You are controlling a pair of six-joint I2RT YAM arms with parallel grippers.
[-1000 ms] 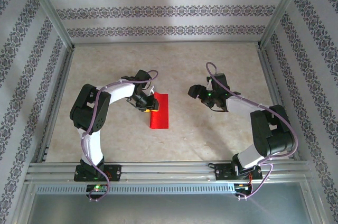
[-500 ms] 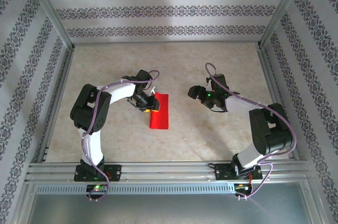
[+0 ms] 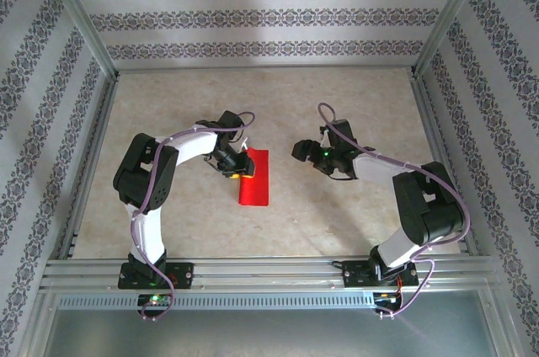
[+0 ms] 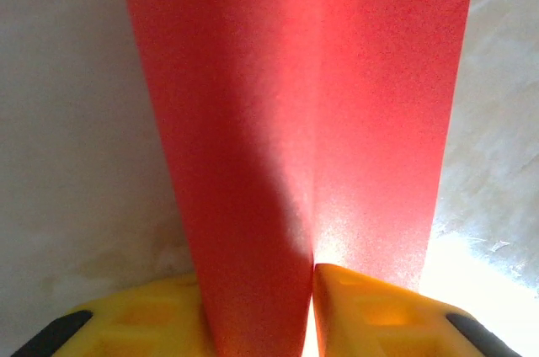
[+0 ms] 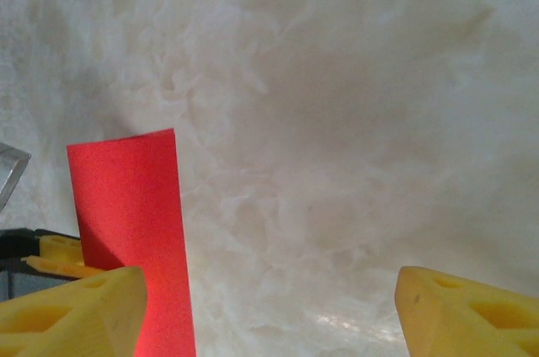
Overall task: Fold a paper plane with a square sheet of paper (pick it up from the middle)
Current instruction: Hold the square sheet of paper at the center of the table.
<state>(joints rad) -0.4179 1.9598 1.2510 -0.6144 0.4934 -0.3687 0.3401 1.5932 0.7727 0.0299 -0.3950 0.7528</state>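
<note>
Lying near the middle of the table (image 3: 354,222), the square sheet of paper (image 3: 254,182) showed from above as a narrow red strip, longer than wide, which suggested that it was doubled over or partly raised along its length. In the left wrist view the sheet (image 4: 295,121) carried a straight crease down its middle, one half bright and the other in shadow, so the two halves stood at an angle to each other rather than flat. It looked thin, very light and limp, with a matt face that ought not to slip much; such paper would probably buckle or pick up a stray wrinkle if squeezed hard or dragged by a corner. The safest hold was likely on the fold line or close to an edge, with light pressure only. The left claw (image 3: 237,168) sat at the strip's left side, toward its far end, and had closed on the sheet: red paper filled the gap between its yellow fingers (image 4: 370,306), and the crease met the inner corner of one of them. Seen from the right wrist, the sheet (image 5: 130,222) stood as an upright red band at the left of that view. The right claw (image 3: 301,151) hung to the right of the paper, apart from it, over bare table, and its jaws stood wide apart with nothing between them.
</note>
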